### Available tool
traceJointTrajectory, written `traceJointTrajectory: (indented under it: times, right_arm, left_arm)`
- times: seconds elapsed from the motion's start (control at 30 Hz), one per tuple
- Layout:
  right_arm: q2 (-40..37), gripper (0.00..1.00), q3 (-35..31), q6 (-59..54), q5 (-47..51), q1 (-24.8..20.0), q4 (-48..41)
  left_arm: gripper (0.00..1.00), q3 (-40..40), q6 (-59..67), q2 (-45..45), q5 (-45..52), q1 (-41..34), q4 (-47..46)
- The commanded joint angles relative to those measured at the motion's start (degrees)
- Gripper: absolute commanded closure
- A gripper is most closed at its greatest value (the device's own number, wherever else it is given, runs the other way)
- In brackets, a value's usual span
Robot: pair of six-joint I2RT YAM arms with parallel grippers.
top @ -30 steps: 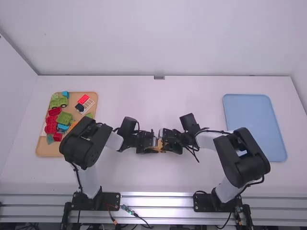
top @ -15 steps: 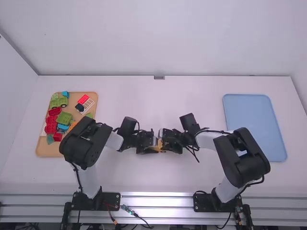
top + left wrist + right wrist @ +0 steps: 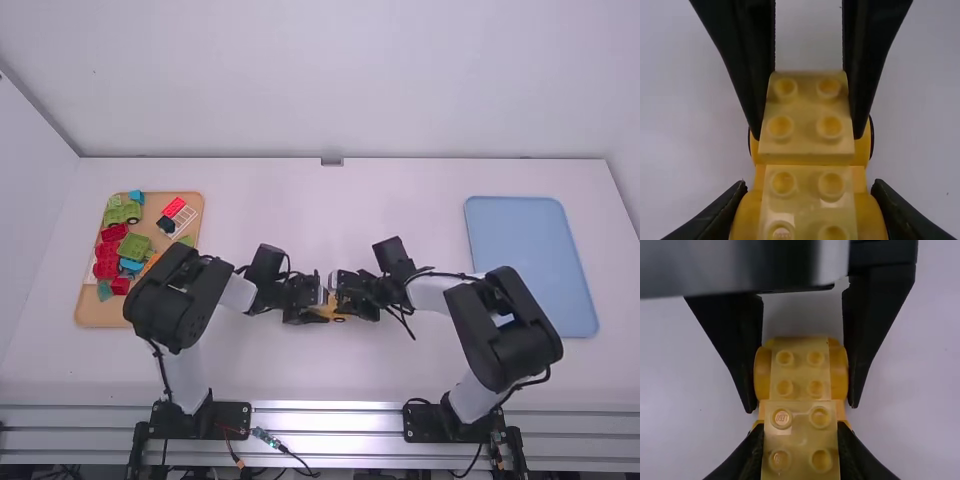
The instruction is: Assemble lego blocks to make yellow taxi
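near the middle of the table (image 3: 300,375), the left gripper (image 3: 320,308) clamps a yellow car body (image 3: 747,215) by its rounded sides; the right gripper (image 3: 343,300) pinches a pale yellow block (image 3: 800,442) at its other end. coloured bricks (image 3: 107,265) lie on a tan tray (image 3: 105,314).

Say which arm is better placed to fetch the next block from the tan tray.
Left, probably: the tray lies beside that arm, though the left gripper must first release the yellow blocks.

1 table (image 3: 330,380); 2 arms (image 3: 175,305); 1 tan tray (image 3: 105,313); 1 blue tray (image 3: 530,265); 2 pale yellow blocks (image 3: 805,112)
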Motion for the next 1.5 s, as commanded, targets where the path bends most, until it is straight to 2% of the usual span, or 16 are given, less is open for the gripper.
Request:
traceJointTrajectory:
  times: [0.0,0.43,0.53,0.63,0.8,0.9,1.07,1.1,1.13,1.17,1.23,1.33,1.47]
  right_arm:
    - [1.51,0.93,0.15,0.00,4.48,0.00,0.61]
    - [1.51,0.89,0.13,1.33,4.48,-0.02,-0.83]
    - [1.51,0.85,0.13,1.07,4.55,-0.04,-1.09]
    - [1.51,0.69,0.24,1.22,4.66,-0.07,-1.07]
    - [1.49,0.58,0.24,1.03,4.68,-0.09,-0.90]
    - [1.49,0.56,0.24,1.07,4.70,-0.13,-0.81]
    - [1.49,0.42,0.26,1.05,4.68,-0.17,-0.81]
    - [1.49,0.25,0.52,1.09,4.68,-0.07,-1.09]
    - [1.49,0.22,0.66,1.09,4.66,-0.04,-1.27]
    - [1.45,0.12,1.16,1.18,4.66,-0.11,-1.70]
    - [1.38,0.05,1.79,1.73,4.66,-0.15,-1.68]
    - [1.38,0.00,2.73,1.73,4.22,-0.15,-1.75]
    - [1.38,0.01,4.59,1.62,3.30,-0.07,-4.37]
  left_arm:
    - [0.92,-1.60,4.47,0.83,1.86,-0.76,-1.21]
    - [0.91,-1.60,4.07,0.83,1.43,-0.74,3.62]
    - [0.91,-1.60,4.10,0.83,1.43,-0.87,3.62]
    - [0.91,-1.60,4.07,0.83,1.43,-0.80,3.47]
    - [0.92,-1.60,4.07,0.83,1.43,-0.76,3.42]
    - [0.92,-1.60,4.07,0.83,1.43,-0.74,3.42]
    - [0.93,-1.60,4.07,0.83,1.43,-0.82,3.38]
    - [0.93,-1.60,4.05,0.83,1.41,-0.78,3.38]
    - [0.93,-1.60,4.05,0.83,1.41,-0.74,3.36]
    - [0.93,-1.60,4.07,0.83,1.41,-0.82,3.23]
    - [0.93,-1.60,4.05,0.83,1.41,-0.74,3.14]
    - [0.93,-1.60,4.07,0.83,1.38,-0.76,2.92]
    - [0.94,-1.60,4.07,0.83,1.23,-0.74,2.73]
